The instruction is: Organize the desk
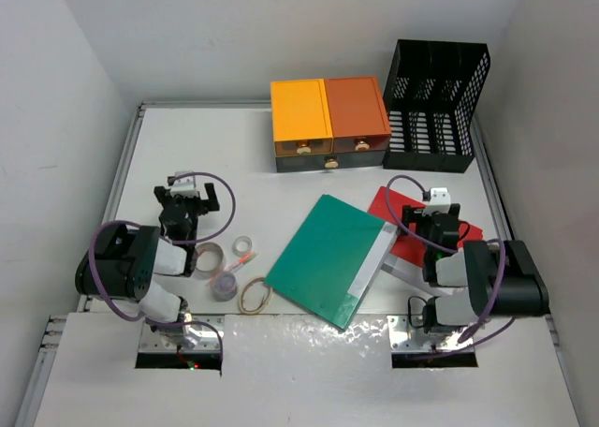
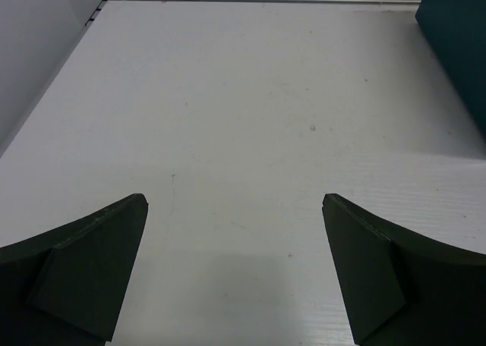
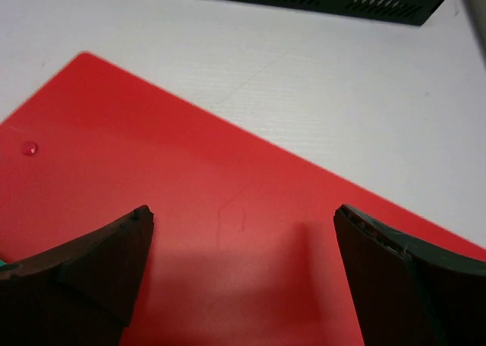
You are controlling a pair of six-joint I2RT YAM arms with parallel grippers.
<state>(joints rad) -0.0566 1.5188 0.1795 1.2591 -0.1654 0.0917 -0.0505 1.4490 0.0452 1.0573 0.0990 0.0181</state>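
Two grippers gape empty: left gripper (image 2: 234, 199) over desk (image 2: 228, 80), right gripper (image 3: 243, 209) above red folder (image 3: 190, 156), likely thin, slick; pinch its edge.

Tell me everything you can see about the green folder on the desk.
The green folder is flat, closed and rectangular, with a smooth, plastic-looking dark green cover and a pale grey strip along its right-hand edge. It lies flat on the desk, turned diagonally, near the middle front. Its right side appears to overlap the red folder. A rubber band ring lies by its near-left corner; whether they touch is unclear.
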